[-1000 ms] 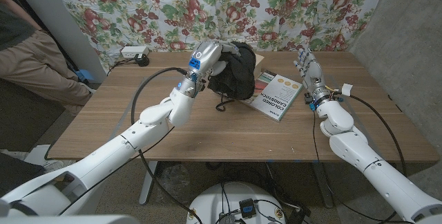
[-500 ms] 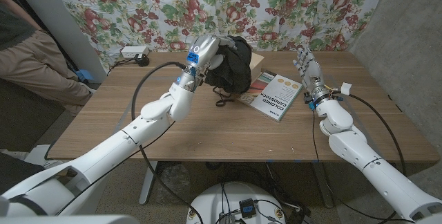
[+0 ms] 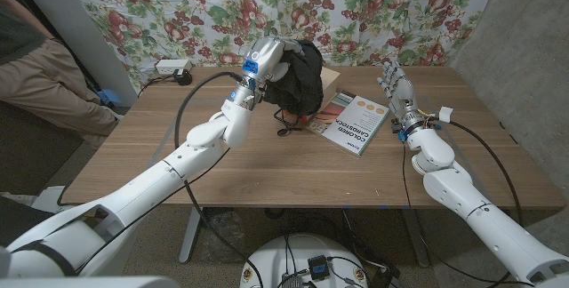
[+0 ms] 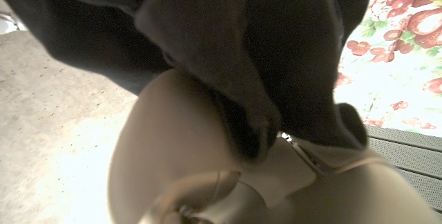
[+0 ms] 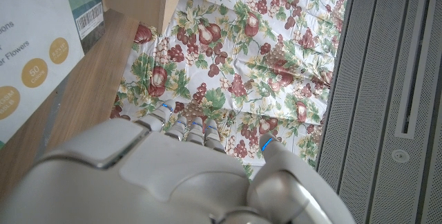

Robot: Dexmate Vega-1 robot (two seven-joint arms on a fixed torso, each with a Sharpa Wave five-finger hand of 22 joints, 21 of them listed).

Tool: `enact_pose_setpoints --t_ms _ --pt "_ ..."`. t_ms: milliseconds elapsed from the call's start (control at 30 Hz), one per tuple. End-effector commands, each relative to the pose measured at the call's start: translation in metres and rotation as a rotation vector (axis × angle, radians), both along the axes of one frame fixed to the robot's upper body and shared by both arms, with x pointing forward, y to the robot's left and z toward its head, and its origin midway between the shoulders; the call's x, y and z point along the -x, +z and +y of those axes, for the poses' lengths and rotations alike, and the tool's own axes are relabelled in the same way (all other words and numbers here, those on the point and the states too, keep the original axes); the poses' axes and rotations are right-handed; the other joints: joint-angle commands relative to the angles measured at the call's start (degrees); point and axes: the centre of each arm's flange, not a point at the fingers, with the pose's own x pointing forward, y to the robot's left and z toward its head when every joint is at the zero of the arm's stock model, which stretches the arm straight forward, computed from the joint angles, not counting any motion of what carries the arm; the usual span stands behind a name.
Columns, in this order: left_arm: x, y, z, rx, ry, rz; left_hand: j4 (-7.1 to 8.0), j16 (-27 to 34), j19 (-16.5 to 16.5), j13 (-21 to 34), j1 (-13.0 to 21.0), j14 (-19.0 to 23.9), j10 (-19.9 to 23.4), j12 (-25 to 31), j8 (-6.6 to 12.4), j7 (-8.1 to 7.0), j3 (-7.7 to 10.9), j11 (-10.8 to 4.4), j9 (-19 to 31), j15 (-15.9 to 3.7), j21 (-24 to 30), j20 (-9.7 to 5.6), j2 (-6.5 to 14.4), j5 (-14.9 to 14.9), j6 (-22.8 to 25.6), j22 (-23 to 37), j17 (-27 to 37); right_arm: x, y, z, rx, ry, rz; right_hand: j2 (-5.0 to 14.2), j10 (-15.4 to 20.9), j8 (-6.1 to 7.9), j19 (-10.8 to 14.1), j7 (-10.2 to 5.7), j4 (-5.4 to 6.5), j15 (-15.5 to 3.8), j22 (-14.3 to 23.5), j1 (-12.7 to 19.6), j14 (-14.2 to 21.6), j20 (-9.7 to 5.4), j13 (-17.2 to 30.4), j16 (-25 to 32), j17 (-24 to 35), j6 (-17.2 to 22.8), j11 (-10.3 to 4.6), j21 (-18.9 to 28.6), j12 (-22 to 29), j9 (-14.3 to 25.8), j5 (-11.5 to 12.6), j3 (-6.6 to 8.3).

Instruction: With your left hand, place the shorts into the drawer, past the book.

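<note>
The shorts (image 3: 298, 79) are gripped aloft by the left hand (image 3: 267, 61), clearing the book (image 3: 358, 123) toward the drawer (image 3: 329, 78).

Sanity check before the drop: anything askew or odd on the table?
Only the book: it lies skewed to the table edge. A drawstring dangles from the shorts held in the left robot hand. Nothing spilled or damaged.

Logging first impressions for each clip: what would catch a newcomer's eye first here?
The left hand holds a bundle of black shorts up above the far middle of the wooden table. Just to the right, a white book with orange dots lies flat on the table. The right hand stands beside the book, fingers apart and holding nothing, against the floral curtain.
</note>
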Motion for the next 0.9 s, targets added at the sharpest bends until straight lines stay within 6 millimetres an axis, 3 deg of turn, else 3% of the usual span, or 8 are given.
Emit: enact_pose_setpoints --t_ms 33,367,700,867,900 --pt "-0.02 0.013 0.002 0.031 0.075 0.008 0.62 -0.5 -0.4 0.0 0.7 6.1 -0.8 -0.6 -0.37 1.53 1.37 0.1 0.2 -11.28 0.2 -6.16 0.7 0.1 0.4 -0.1 -0.1 -0.001 0.0 -0.002 -0.002 0.001 -0.004 1.41 0.3 0.07 -0.5 0.12 -0.1 -1.65 0.1 0.1 0.1 -3.74 0.0 0.1 0.0 0.3 0.17 0.3 0.3 0.2 -0.3 0.36" --pt "-0.028 0.021 -0.005 0.015 0.077 -0.011 0.55 -1.0 -1.0 -0.3 0.9 5.1 -2.2 -1.6 -1.16 0.88 1.64 -0.93 0.2 -11.47 0.3 -5.97 0.7 0.0 -0.7 -0.3 -0.1 -0.004 0.001 -0.001 -0.002 0.004 -0.007 1.34 1.2 0.32 -0.3 0.4 0.04 -1.81 0.1 -0.1 0.5 -3.89 0.1 0.2 0.1 0.9 0.47 0.4 0.6 0.2 -0.4 0.3" --pt "-0.028 0.028 -0.013 0.014 0.078 -0.042 0.61 -0.8 -1.3 -0.4 0.9 5.1 -1.4 -1.6 -1.04 1.52 1.74 -0.16 0.3 -11.35 0.4 -6.04 0.9 -0.1 0.2 -0.3 0.2 -0.007 0.0 0.0 -0.002 0.004 -0.004 1.33 0.9 0.23 -0.3 0.4 0.03 -1.6 0.1 -0.1 0.4 -3.71 0.1 0.1 0.1 0.8 0.33 0.3 0.4 0.3 -0.4 0.32" --pt "-0.032 0.033 -0.014 0.027 0.094 -0.039 0.55 -0.9 -1.4 -0.5 1.0 5.0 -1.4 -1.7 -1.32 1.32 1.82 -0.1 0.3 -11.29 0.5 -6.07 0.8 -0.1 -0.2 -0.3 0.2 -0.008 -0.001 -0.001 -0.008 0.005 0.0 1.31 0.9 0.19 -0.3 0.37 0.02 -1.69 0.1 -0.1 0.3 -3.78 0.1 0.1 0.1 0.7 0.35 0.3 0.4 0.3 -0.4 0.33" --pt "-0.033 0.034 -0.015 0.028 0.101 -0.042 0.52 -0.9 -1.4 -0.6 1.0 4.8 -2.0 -2.0 -1.45 1.31 1.85 -0.67 0.3 -11.29 0.6 -6.05 0.8 -0.1 -0.3 -0.3 0.2 -0.009 -0.001 -0.001 -0.003 0.004 -0.002 1.3 1.0 0.21 -0.3 0.41 0.03 -1.69 0.1 -0.1 0.4 -3.79 0.1 0.1 0.1 0.8 0.5 0.3 0.5 0.3 -0.4 0.32"
